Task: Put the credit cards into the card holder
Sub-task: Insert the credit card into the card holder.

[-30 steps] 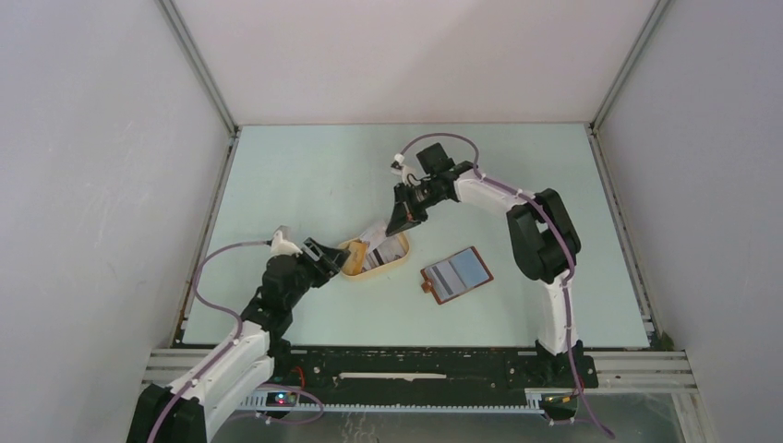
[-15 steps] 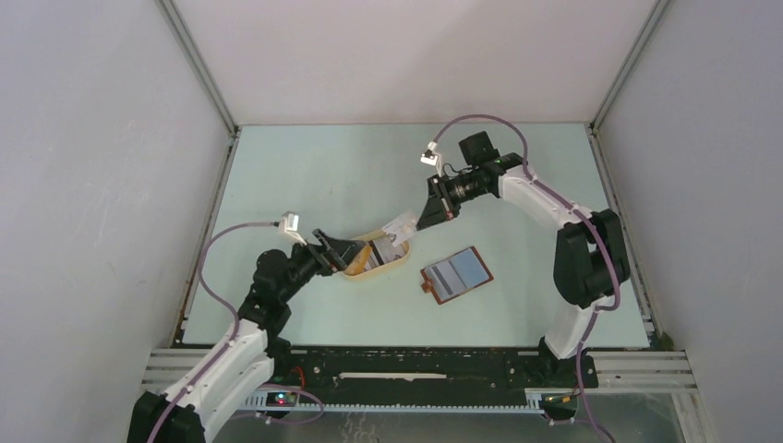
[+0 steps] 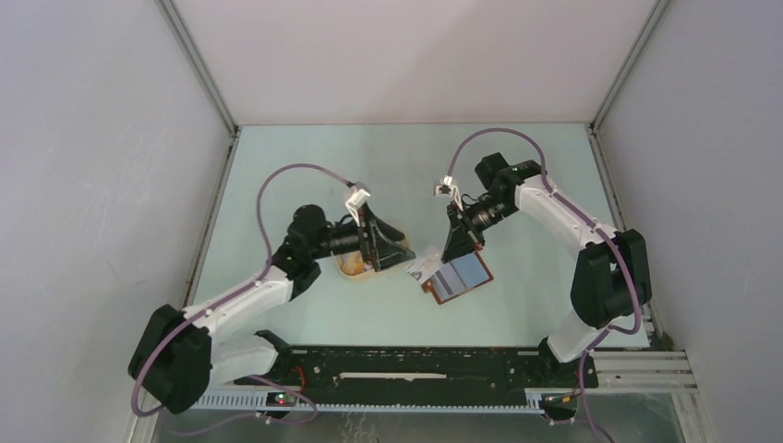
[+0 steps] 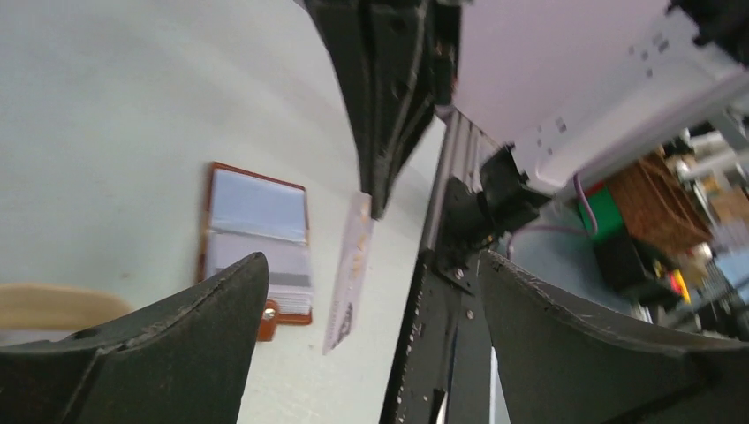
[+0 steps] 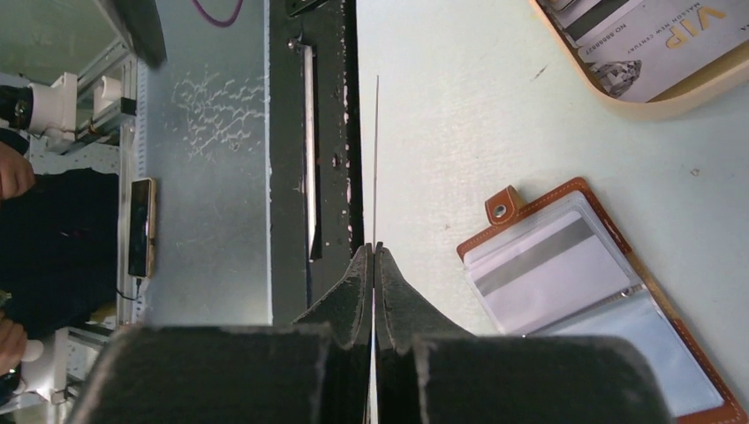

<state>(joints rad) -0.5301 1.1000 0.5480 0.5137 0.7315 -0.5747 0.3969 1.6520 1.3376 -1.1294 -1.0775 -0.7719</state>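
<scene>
Gold letters on the top card (image 5: pixel 680 40) in the tray (image 5: pixel 658 108) spell "VIP". Along one edge of it runs a line starting "NO" and then a row of digits, mostly eights. The smaller print beside "VIP" is too fine to read. At least one more card lies under it, showing only a dark stripe.

The right jaws are closed on a white card (image 4: pixel 347 274), pinching it at one end. From the right wrist it shows edge-on as a thin line. From the left wrist its flat face shows faint printing, too blurred to read. This card hangs tilted, just beside the snap-tab side of the wallet (image 5: pixel 636 340). Its lower end hangs clear of the tabletop (image 3: pixel 323 175).

The wallet lies open and flat on the tabletop, right of the tray and apart from it, with its clear pockets facing up. A whitish card with a grey stripe (image 5: pixel 548 274) already sits in the pocket nearest the snap button (image 5: pixel 500 210).

The left jaws are spread wide and hold nothing. They hang over the tray's right end, and in the overhead view the left arm (image 3: pixel 249 291) hides most of the tray and its cards. A black rail (image 3: pixel 415 365) runs along the tabletop's near edge.
</scene>
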